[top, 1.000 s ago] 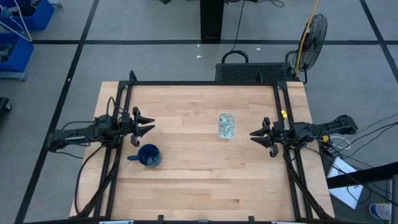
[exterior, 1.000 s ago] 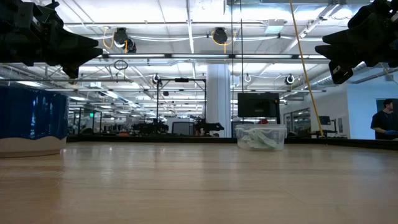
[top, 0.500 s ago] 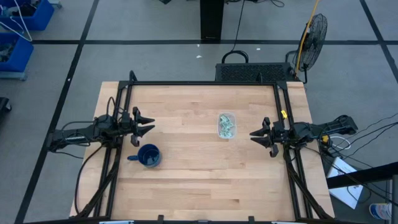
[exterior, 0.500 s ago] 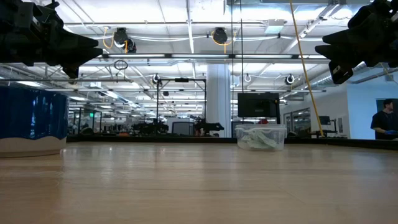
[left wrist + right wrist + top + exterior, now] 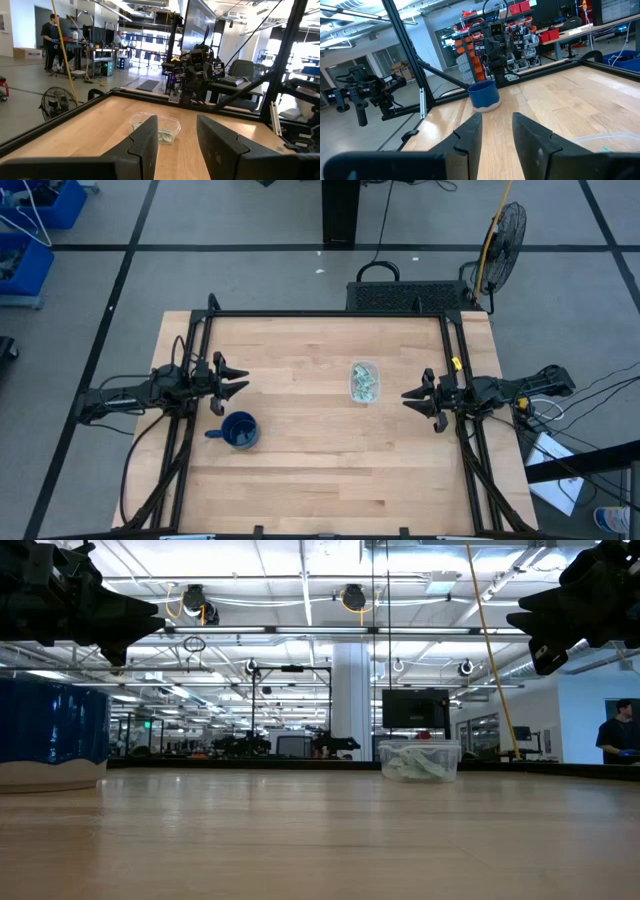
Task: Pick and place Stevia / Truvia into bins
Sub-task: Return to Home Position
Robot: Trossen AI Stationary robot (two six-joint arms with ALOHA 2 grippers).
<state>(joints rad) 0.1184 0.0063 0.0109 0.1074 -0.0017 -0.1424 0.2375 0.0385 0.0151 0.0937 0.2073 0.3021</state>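
The clear plastic bin point(image 5: 364, 381) stands on the table right of the middle, with several pale green and white packets point(image 5: 365, 385) lying inside it; it also shows in the low view point(image 5: 420, 760) and the left wrist view point(image 5: 162, 128). My left gripper point(image 5: 238, 379) hovers open and empty above the table's left side. My right gripper point(image 5: 410, 396) hovers open and empty above the table's right side, a little right of the bin. No loose packet shows on the table.
A dark blue mug point(image 5: 238, 430) with a handle stands on the table near my left gripper, toward the near edge; it shows in the right wrist view point(image 5: 483, 95). A black frame point(image 5: 330, 314) runs round the table. A person point(image 5: 618, 739) stands far off in the room.
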